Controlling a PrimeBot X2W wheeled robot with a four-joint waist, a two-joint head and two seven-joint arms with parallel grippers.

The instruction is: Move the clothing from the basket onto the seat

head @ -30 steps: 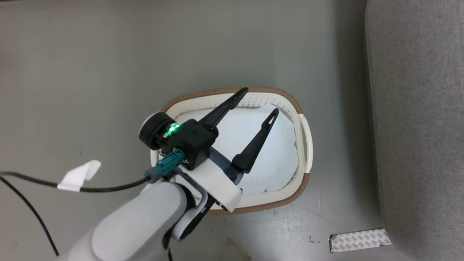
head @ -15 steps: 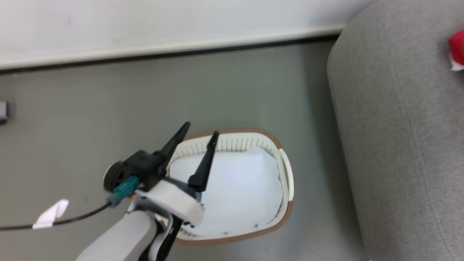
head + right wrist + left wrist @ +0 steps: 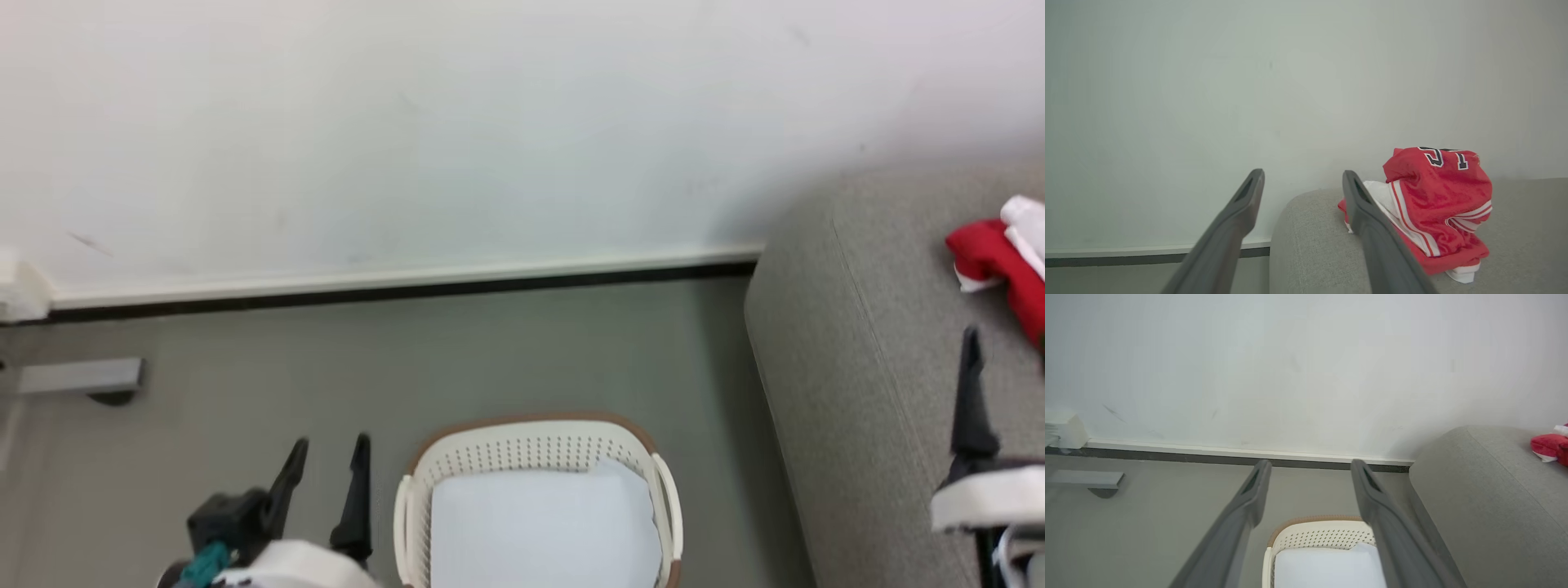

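Observation:
The clothing (image 3: 1437, 196), a crumpled red jersey with white stripes and black numerals, lies on the grey seat (image 3: 1323, 245) near its rounded end. My right gripper (image 3: 1303, 175) is open and empty, a little short of the jersey and apart from it; one of its fingers (image 3: 970, 400) rises over the seat (image 3: 865, 367) below the clothing (image 3: 992, 257). The cream basket (image 3: 531, 420) with its brown rim stands on the floor left of the seat, and its white inside holds no fabric. My left gripper (image 3: 331, 445) hangs open just left of the basket (image 3: 1314, 520).
A white wall with a pale baseboard (image 3: 408, 282) runs behind the basket and seat. A grey metal piece (image 3: 77, 377) sits on the floor at the far left, below a white block (image 3: 20, 290). Grey floor lies between the basket and the wall.
The head camera has tilted up, bringing the wall and the seat's top into view. My left gripper has drawn back from over the basket to its left side. My right finger has come into view.

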